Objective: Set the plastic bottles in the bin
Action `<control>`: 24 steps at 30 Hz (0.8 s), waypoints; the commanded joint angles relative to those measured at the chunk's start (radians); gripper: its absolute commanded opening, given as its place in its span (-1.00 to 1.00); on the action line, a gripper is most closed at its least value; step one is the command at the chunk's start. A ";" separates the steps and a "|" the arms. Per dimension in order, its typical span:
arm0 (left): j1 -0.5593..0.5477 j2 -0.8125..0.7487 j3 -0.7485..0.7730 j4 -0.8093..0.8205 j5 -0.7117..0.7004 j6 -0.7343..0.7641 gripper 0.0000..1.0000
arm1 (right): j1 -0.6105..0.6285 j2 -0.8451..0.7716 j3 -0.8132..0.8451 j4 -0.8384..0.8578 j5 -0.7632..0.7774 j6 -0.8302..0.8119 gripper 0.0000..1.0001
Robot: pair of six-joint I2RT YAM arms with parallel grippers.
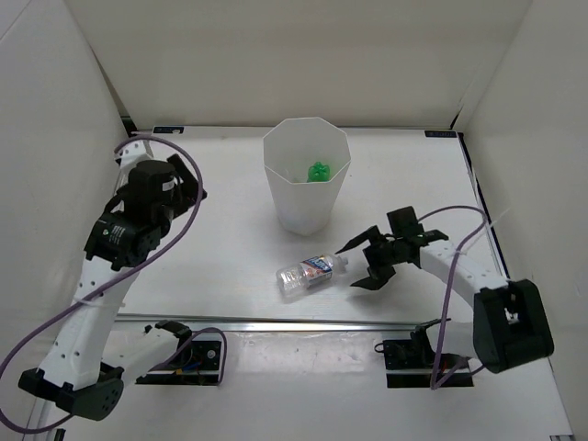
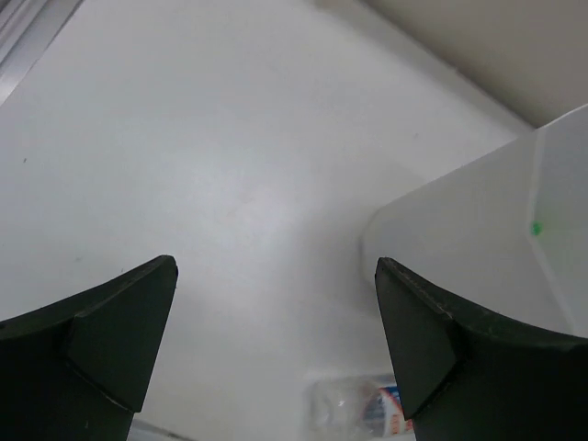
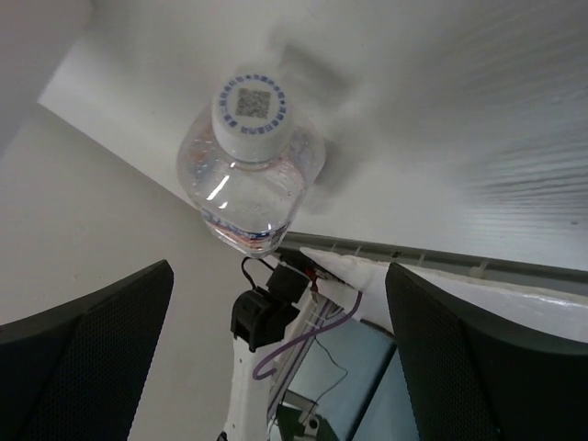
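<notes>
Top external — right gripper (image 1: 358,265) low, jaws wide, facing clear bottle (image 1: 310,272)

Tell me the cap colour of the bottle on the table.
White cap, printed code on top; right wrist view.

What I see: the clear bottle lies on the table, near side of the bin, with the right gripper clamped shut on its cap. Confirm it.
The right gripper is open, jaws wide apart and off the cap, as the right wrist view shows. The clear bottle does lie on the table, near side of the bin.
</notes>
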 commanded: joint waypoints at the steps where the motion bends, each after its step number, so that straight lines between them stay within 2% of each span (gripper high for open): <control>1: 0.010 -0.022 -0.038 -0.102 0.020 -0.040 0.99 | 0.079 0.094 0.073 0.061 -0.024 0.096 1.00; 7: 0.019 -0.041 -0.027 -0.146 0.011 -0.028 0.99 | 0.191 0.297 0.192 0.061 -0.033 0.116 1.00; 12: 0.019 -0.050 0.006 -0.197 -0.008 -0.019 0.99 | 0.216 0.438 0.313 0.027 -0.022 0.081 1.00; 17: 0.019 -0.070 0.007 -0.221 -0.008 -0.008 0.99 | 0.239 0.543 0.347 -0.005 -0.053 0.061 1.00; 21: 0.019 -0.090 -0.012 -0.232 -0.019 -0.008 0.99 | 0.248 0.564 0.338 -0.014 -0.053 0.040 0.78; 22: 0.019 -0.090 -0.012 -0.232 -0.019 -0.008 0.99 | 0.248 0.564 0.338 -0.014 -0.064 0.040 0.56; 24: 0.019 -0.099 -0.021 -0.232 -0.019 -0.008 0.99 | 0.248 0.573 0.338 -0.023 -0.074 0.018 0.34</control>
